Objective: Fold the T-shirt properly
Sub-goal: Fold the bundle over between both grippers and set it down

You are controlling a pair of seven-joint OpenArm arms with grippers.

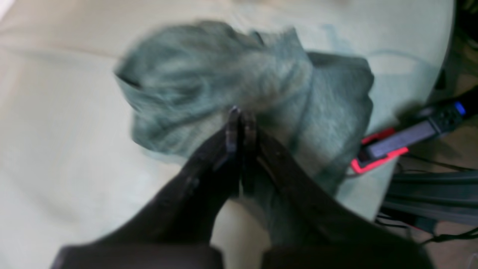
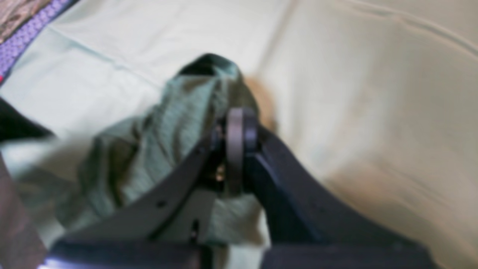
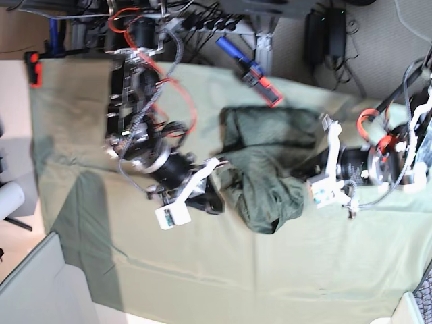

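The dark olive-green T-shirt (image 3: 264, 165) lies bunched and wrinkled on the pale mint-green table cloth (image 3: 202, 270) in the base view. My left gripper (image 3: 305, 174) meets its right side; in the left wrist view the gripper (image 1: 241, 123) is shut, with T-shirt (image 1: 209, 82) fabric pinched between the fingers. My right gripper (image 3: 219, 183) is at the T-shirt's left edge; in the right wrist view the gripper (image 2: 235, 130) is shut and empty just over the T-shirt's edge. Both wrist views are blurred.
A red-and-black tool (image 3: 260, 81) lies on the cloth just behind the T-shirt; it also shows in the left wrist view (image 1: 392, 147) by the table edge. Cables and gear (image 3: 202, 20) crowd the far side. A folded-back cloth patch (image 3: 71, 94) lies at the far left.
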